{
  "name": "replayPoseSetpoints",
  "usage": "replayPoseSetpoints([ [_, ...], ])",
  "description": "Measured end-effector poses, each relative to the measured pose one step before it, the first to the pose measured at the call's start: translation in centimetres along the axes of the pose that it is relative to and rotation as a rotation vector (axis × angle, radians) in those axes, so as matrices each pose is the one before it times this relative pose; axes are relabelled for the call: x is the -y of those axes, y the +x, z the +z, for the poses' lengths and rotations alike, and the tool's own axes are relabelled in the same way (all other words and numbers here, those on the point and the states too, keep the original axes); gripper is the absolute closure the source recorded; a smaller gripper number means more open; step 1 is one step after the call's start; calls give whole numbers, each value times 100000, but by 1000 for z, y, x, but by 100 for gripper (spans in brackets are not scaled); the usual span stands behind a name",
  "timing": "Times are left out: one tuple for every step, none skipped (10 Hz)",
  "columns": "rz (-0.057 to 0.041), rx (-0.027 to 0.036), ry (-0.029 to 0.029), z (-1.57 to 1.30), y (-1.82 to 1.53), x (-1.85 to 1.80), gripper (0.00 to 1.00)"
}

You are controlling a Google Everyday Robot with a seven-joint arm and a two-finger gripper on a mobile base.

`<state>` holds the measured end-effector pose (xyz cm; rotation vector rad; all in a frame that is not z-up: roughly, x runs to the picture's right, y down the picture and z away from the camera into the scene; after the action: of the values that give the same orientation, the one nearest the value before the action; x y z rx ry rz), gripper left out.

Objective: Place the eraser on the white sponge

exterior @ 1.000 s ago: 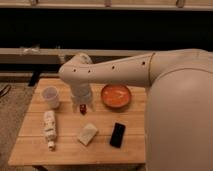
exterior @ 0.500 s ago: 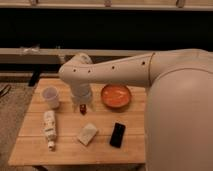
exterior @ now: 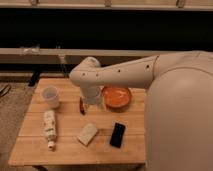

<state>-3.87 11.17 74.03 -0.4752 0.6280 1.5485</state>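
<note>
Worktop of pale wood (exterior: 65,150) carries the cream rectangular foam sponge (exterior: 87,133) near its front. My end effector (exterior: 91,99) hangs behind it, beside the orange bowl (exterior: 116,96); it is partly open. Just right of the sponge lies the flat black rectangular eraser (exterior: 118,134). It is likely light, stiff and smooth, so I would pinch across its long edges.

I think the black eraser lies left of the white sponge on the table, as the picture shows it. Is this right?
No. The camera view shows the eraser right of the white sponge, both on the table, not touching. The gripper hangs farther back, beside the orange bowl.
</note>
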Motion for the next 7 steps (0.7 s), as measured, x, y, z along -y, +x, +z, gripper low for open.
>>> replayPoseSetpoints([
  [6384,-898,904,1809,31,2702,35],
  [3984,-793,-372,1116,40,1372,35],
  [5648,-1403,-971,1365,88,1787,35],
  [5904,-1665,-2437,1355,96,1884,35],
  [3163,-912,-1128,746,-168,1012,35],
  [3341,-1609,-1965,1090,-15,754,35],
  [3314,-1592,-1533,1220,-183,756,35],
])
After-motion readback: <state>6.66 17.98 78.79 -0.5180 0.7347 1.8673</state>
